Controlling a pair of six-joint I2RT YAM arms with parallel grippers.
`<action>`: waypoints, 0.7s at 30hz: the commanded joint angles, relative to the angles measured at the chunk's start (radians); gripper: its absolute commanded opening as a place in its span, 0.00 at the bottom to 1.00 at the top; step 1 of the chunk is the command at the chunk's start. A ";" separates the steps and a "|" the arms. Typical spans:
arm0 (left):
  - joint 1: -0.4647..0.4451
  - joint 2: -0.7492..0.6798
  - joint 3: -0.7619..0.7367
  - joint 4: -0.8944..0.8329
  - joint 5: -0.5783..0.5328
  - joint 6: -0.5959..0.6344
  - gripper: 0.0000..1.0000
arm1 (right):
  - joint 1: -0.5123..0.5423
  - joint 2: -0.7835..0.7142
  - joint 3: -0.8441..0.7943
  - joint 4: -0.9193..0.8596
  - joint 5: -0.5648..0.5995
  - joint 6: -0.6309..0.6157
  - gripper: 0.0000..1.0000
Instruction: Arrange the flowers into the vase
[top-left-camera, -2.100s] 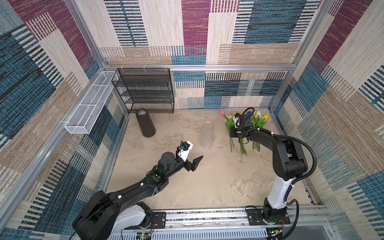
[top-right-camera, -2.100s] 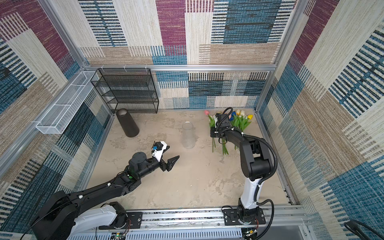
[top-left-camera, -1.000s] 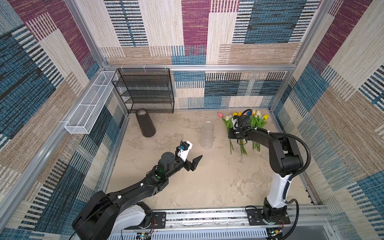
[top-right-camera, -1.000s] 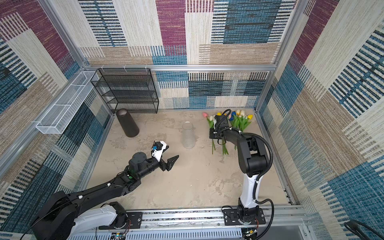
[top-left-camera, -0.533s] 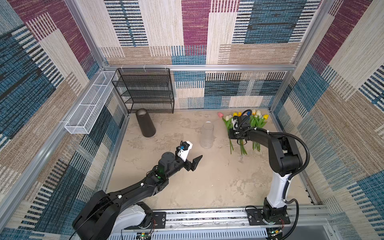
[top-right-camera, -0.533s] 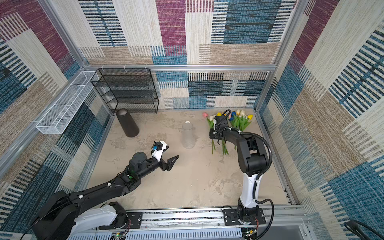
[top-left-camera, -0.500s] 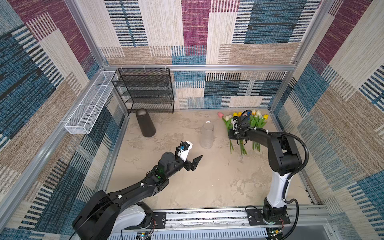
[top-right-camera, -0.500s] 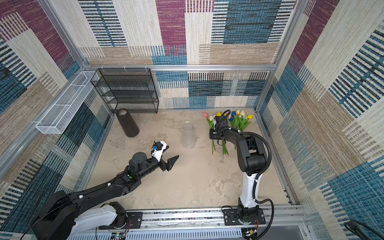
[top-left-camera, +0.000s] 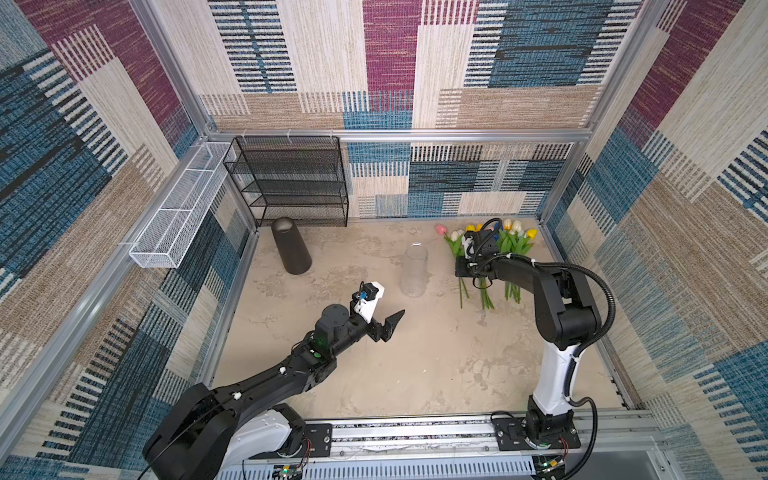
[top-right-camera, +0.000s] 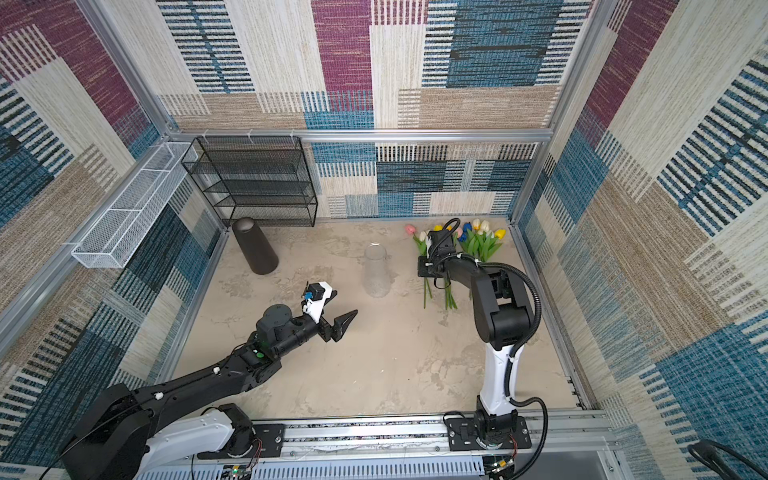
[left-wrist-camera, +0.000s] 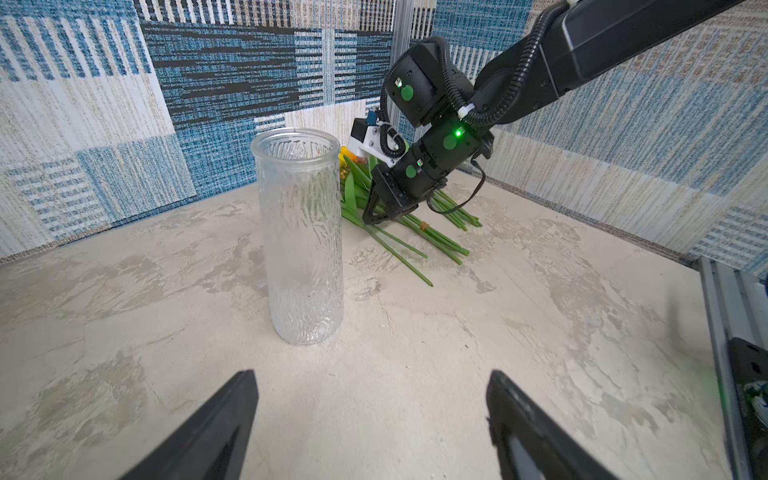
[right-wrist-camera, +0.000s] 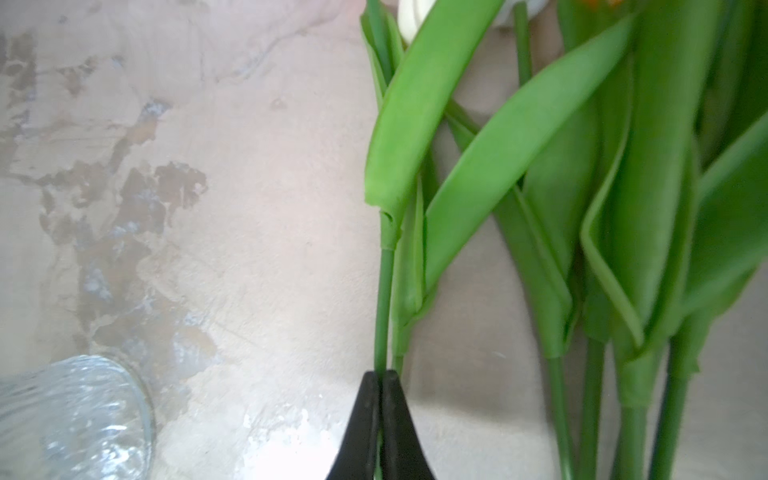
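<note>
left gripper (left-wrist-camera: 370, 372): jaws wide apart, holding nothing, hovering just short of the vase.
vase (left-wrist-camera: 299, 232): upright, mid-table.
right gripper (right-wrist-camera: 380, 376): pinched tight on one green stem (right-wrist-camera: 383, 307), beside the vase.
flowers (top-left-camera: 515, 245): lying on the table (top-left-camera: 415, 365), leaves fanning out past the right gripper's fingertips.

The flowers (top-left-camera: 515, 247) are shown with green stems and leaves and heads in pink, white, yellow and blue. The vase (top-left-camera: 414, 272) is seen as clear glass, patterned with a rippled texture. At ten o'clock from it, a cylinder (top-left-camera: 291, 249) is coloured matt dark brown. The rack (top-left-camera: 291, 183) is made of black mesh, the basket (top-left-camera: 176, 212) of white mesh. The floor (top-left-camera: 415, 353) is mottled beige with brown patches. The walls (top-left-camera: 386, 45) are covered in woven patches of maroon, blue, cream and tan, many striped.
</note>
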 joint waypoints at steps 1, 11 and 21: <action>0.001 0.000 0.000 0.018 -0.005 0.011 0.89 | -0.002 -0.036 -0.010 0.004 0.008 0.013 0.01; 0.001 -0.028 0.000 0.009 -0.017 0.022 0.89 | -0.002 -0.152 -0.078 0.074 -0.040 0.032 0.00; 0.001 -0.060 0.006 0.047 -0.024 0.023 0.89 | -0.002 -0.448 -0.264 0.346 -0.243 0.024 0.00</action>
